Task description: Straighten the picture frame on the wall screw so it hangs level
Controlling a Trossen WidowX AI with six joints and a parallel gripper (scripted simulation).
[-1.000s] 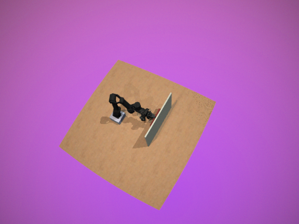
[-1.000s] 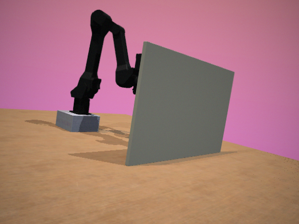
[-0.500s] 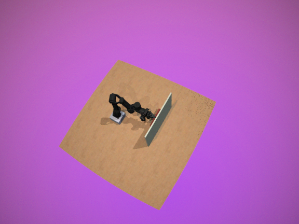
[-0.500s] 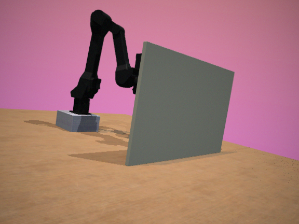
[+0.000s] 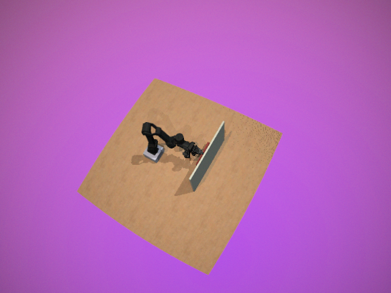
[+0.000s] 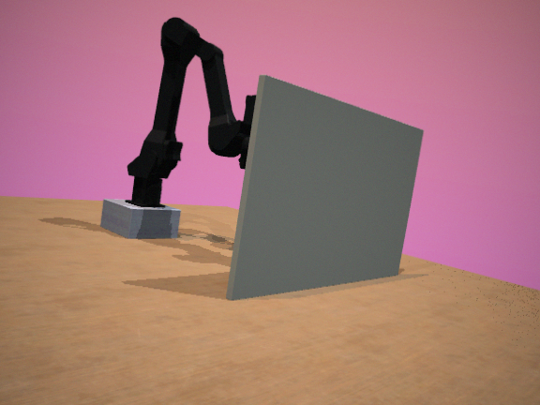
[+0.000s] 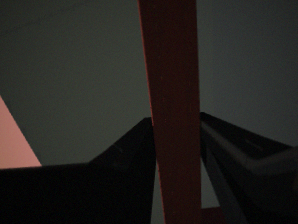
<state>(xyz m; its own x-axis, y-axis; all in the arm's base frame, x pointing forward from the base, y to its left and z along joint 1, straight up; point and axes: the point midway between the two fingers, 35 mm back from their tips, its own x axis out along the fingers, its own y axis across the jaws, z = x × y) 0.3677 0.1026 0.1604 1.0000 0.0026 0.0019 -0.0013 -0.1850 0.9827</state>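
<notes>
The red picture frame (image 5: 208, 144) (image 7: 175, 65) is on the arm's side of the upright grey wall panel (image 5: 210, 156) (image 6: 328, 197) (image 7: 75, 70). In the wrist view one red bar of it runs from top to bottom through the middle, leaning slightly, and a bit of another bar shows at the bottom right. My gripper (image 5: 202, 153) (image 7: 176, 120) is shut on that bar, one finger on each side. In the exterior view the panel hides the frame and the fingertips. The screw and the notched strip are hidden, and I cannot tell how level the frame is.
The panel stands on the wooden table top (image 5: 136, 183) (image 6: 262, 347). The arm's grey base block (image 5: 153, 155) (image 6: 155, 223) stands on the arm's side of the panel. In the wrist view one edge of the panel shows at the left, with pink background beyond it.
</notes>
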